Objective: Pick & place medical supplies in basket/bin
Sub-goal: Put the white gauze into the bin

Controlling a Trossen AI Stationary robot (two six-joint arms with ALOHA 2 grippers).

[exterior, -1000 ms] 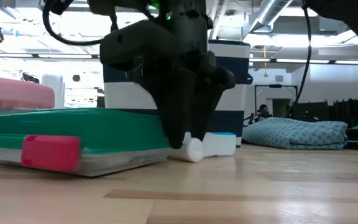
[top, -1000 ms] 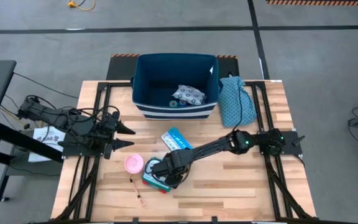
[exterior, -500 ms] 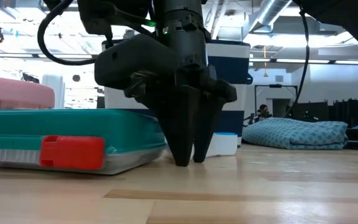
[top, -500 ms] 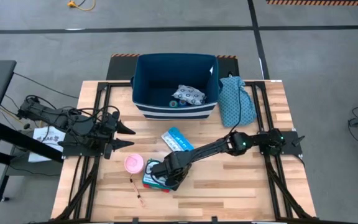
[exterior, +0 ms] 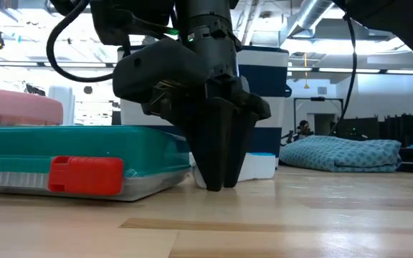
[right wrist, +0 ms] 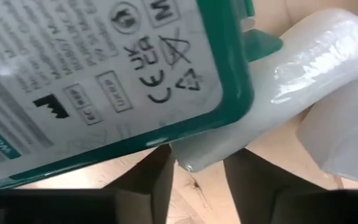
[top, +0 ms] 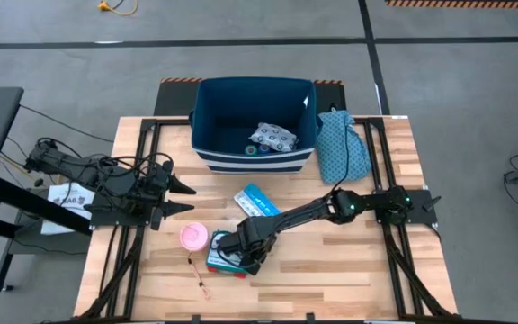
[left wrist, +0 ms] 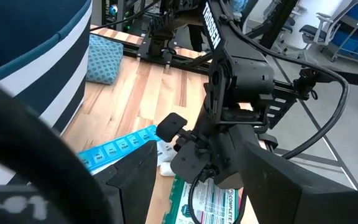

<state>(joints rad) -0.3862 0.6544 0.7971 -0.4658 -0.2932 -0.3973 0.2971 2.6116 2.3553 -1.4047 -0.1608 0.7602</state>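
The teal flat box (top: 222, 262) with a red latch (exterior: 84, 175) lies flat on the table near its front edge. My right gripper (top: 246, 256) stands at the box's right end, fingers down with their tips on the table (exterior: 217, 185), part open by the box's corner. The pink roll (top: 193, 237) and the swab stick (top: 200, 278) lie left of the box. The light-blue/white packet (top: 254, 201) lies behind it. The ring-patterned pouch (top: 272, 136) and green tape roll (top: 251, 149) sit in the navy bin (top: 254, 161). My left gripper (top: 185, 198) waits open at the table's left side. My right gripper has its open fingers at a whitish translucent tube (right wrist: 199, 155), lying against the teal flat box's right end. The fingers (exterior: 208, 154) come from above, pointing down. The box lies flat on the table.
The teal dotted cloth (top: 342, 144) lies right of the bin at the far right of the table. The bin stands at the far edge, in the middle. Bare wood shows at the near right (top: 349, 270).
My right gripper has sunk until its fingertips reach the table at the box's right end, and its fingers have drawn closer together. The teal box has shifted a little: its red latch has moved toward the gripper, and the box now lies more level.
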